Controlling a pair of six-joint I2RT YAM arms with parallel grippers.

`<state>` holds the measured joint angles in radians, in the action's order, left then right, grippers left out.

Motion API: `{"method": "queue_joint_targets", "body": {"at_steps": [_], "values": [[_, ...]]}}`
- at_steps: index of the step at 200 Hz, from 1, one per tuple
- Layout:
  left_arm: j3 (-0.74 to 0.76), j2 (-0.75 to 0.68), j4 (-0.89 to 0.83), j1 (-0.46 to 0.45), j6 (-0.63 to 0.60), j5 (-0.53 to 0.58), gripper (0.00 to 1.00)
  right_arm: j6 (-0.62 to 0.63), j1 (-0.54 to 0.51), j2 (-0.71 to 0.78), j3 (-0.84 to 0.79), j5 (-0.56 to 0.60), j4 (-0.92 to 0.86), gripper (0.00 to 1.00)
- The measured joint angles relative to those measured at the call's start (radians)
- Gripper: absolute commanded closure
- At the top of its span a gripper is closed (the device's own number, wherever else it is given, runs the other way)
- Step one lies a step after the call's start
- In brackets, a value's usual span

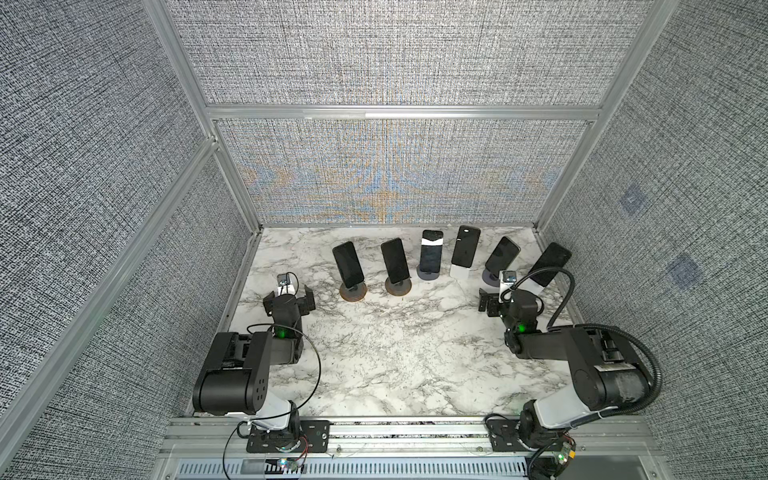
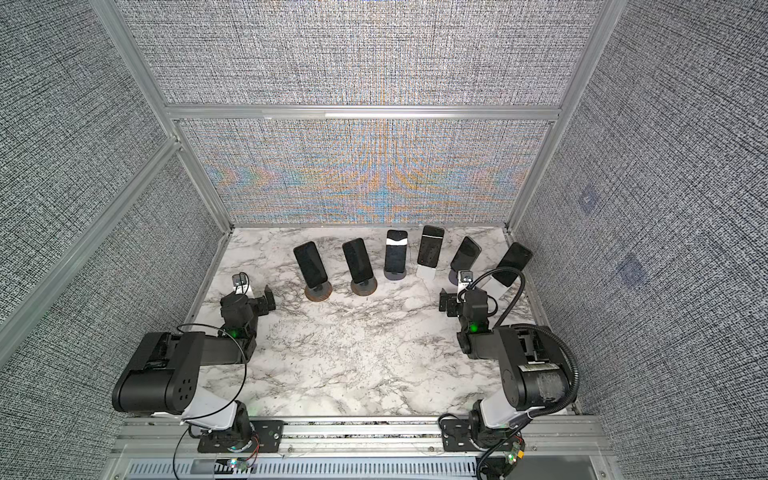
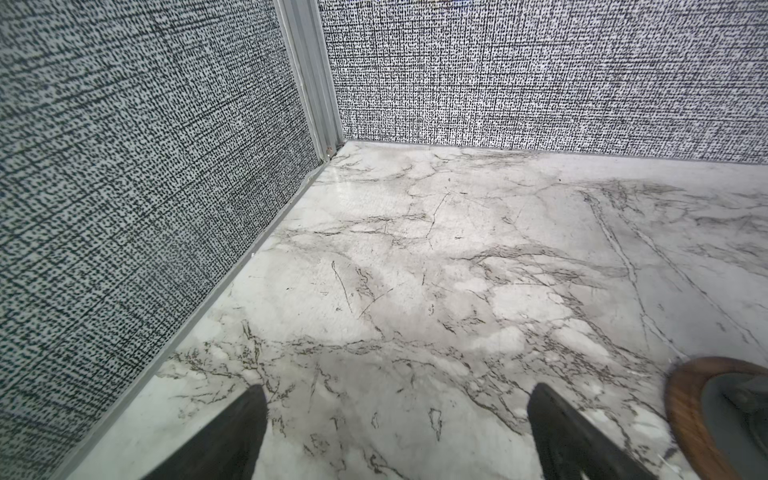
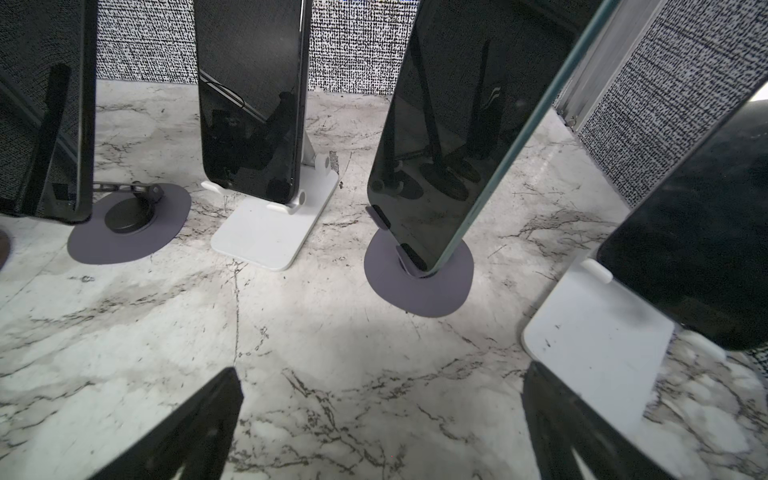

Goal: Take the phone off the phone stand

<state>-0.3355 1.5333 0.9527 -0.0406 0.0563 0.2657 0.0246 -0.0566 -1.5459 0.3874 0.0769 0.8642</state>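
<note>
Several dark phones lean upright on stands in an arc along the back of the marble table [image 1: 395, 357]. In both top views the leftmost phone [image 1: 348, 262] sits on a round brown stand [image 1: 353, 292], and the rightmost phone [image 1: 550, 264] on a white stand. My left gripper [image 1: 288, 297] is open and empty, low over the table to the left of the brown stand [image 3: 681, 407]. My right gripper [image 4: 380, 370] is open and empty, short of a phone [image 4: 457, 145] on a round grey stand [image 4: 419, 286] and another phone [image 4: 698, 228] on a white stand [image 4: 590, 328].
Woven grey walls with aluminium posts [image 1: 232, 183] close in the table on three sides. In the left wrist view the back left corner post [image 3: 316, 83] stands ahead of the fingers. A phone [image 4: 249, 104] on a white stand [image 4: 266, 232] is further back.
</note>
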Motion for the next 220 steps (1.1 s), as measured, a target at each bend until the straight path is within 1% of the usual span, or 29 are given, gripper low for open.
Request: {"method": "queue_joint_targets", "body": {"at_steps": [160,175,189,206,220], "values": [[0.003,-0.007,0.001,0.0,0.0,-0.001,0.01,-0.001,0.01,0.003,0.0,-0.006,-0.002,0.01],[0.007,-0.08,-0.051,0.0,-0.005,-0.006,0.01,-0.012,0.011,0.055,0.008,-0.002,-0.064,0.01],[-0.014,-0.225,-0.148,0.0,-0.004,0.006,0.01,-0.02,0.011,0.151,0.049,0.01,-0.161,0.01],[-0.104,-0.407,-0.319,0.0,-0.003,0.023,0.01,-0.045,0.011,0.273,0.124,0.024,-0.3,0.01],[-0.204,-0.492,-0.447,0.0,-0.002,0.021,0.01,-0.063,0.003,0.36,0.216,0.038,-0.487,0.01]]}}
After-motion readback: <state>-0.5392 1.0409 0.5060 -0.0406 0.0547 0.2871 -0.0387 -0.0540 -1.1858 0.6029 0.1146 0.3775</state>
